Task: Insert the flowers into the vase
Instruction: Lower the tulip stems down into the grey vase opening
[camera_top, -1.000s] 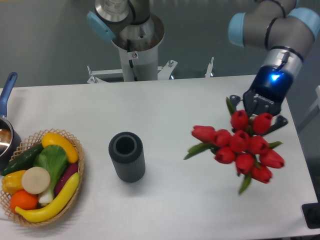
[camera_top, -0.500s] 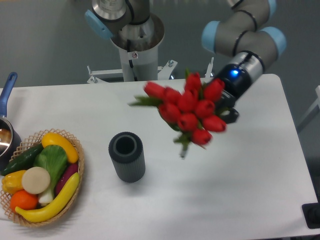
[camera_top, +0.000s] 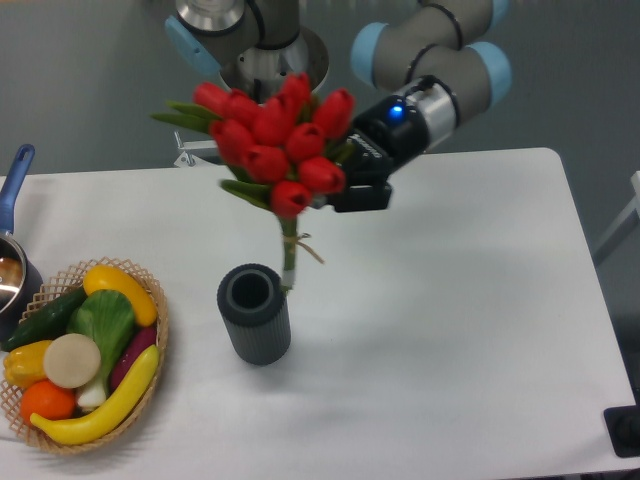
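Observation:
The flowers (camera_top: 272, 135), a bunch of red tulip buds with green leaves, hang in the air above the table's left middle. Their bound green stems (camera_top: 289, 255) point down and end just right of and behind the vase's rim. The vase (camera_top: 254, 313), a dark ribbed cylinder with an open round mouth, stands upright on the white table (camera_top: 470, 320). My gripper (camera_top: 345, 180) reaches in from the right and sits behind the buds, shut on the flowers; its fingertips are mostly hidden by the blooms.
A wicker basket (camera_top: 82, 360) of fruit and vegetables sits at the front left. A saucepan with a blue handle (camera_top: 12, 185) pokes in at the left edge. The arm's base column (camera_top: 270, 95) rises behind the table.
The arm has swung the bunch left and up from the right side of the table. The stems have turned to point downward, close to the vase's mouth.

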